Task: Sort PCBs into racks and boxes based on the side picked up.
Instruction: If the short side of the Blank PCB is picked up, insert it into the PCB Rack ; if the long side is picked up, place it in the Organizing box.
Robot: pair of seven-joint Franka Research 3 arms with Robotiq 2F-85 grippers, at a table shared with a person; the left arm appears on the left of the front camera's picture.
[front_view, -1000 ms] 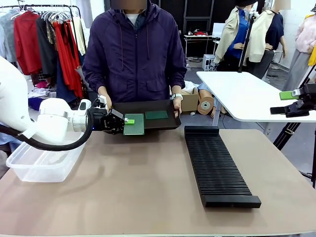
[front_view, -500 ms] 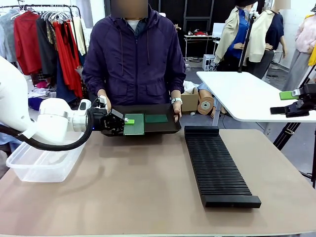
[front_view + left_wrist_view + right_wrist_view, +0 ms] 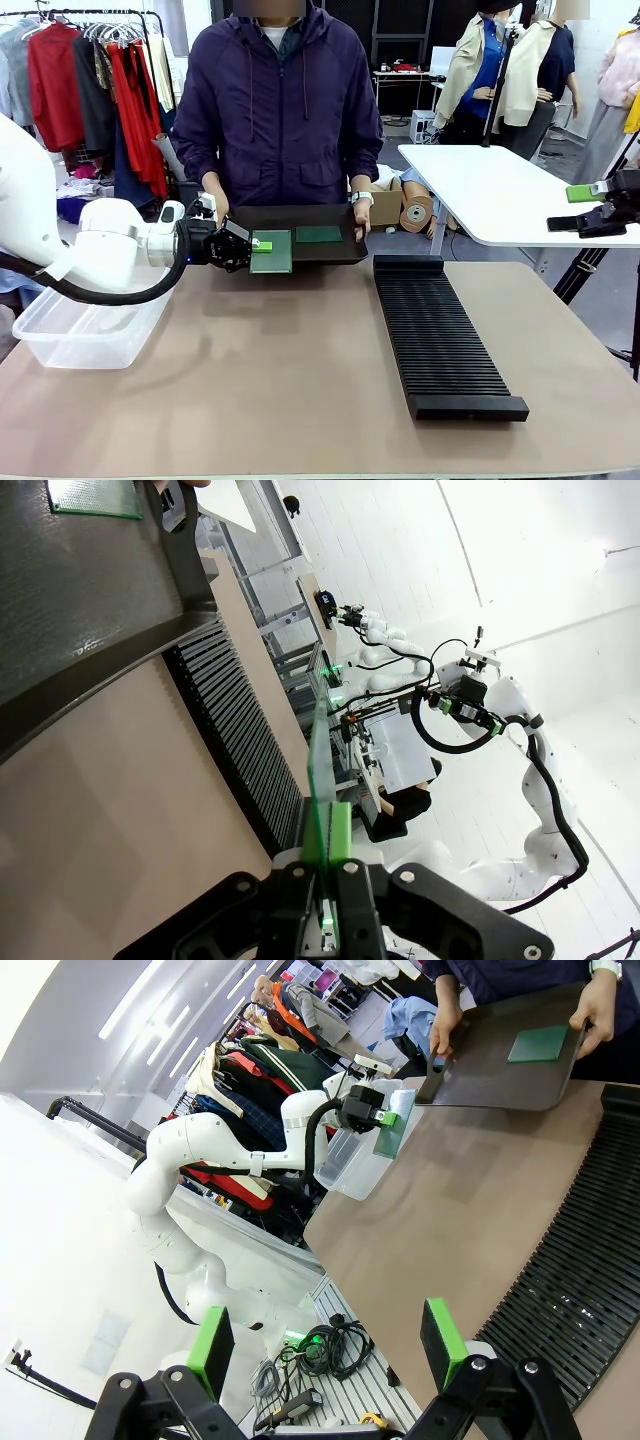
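A person (image 3: 275, 100) in a purple jacket stands at the far side of a tan table (image 3: 250, 390). The person holds a shallow black tray (image 3: 268, 215) level, with a hand (image 3: 360, 212) at each end.

The left gripper (image 3: 258, 246) reaches in from the left. Its green pads are pressed together on the edge of a green PCB (image 3: 275, 258), which sits at the tray's near left corner. From the front I cannot tell whether this board touches the tray. In the left wrist view the board shows edge-on, a thin green line rising from between the clamped fingers.

A second PCB (image 3: 318, 234) lies flat on the tray, nearer the person's other hand.

The long black rack (image 3: 440, 335) lies on the right half of the table, with its fine slots running across it. The clear tub (image 3: 60, 350) sits at the table's left edge, below the left arm.

The right gripper (image 3: 325, 1345) hangs well off to the right — its fingers are spread wide, with nothing between the pads.
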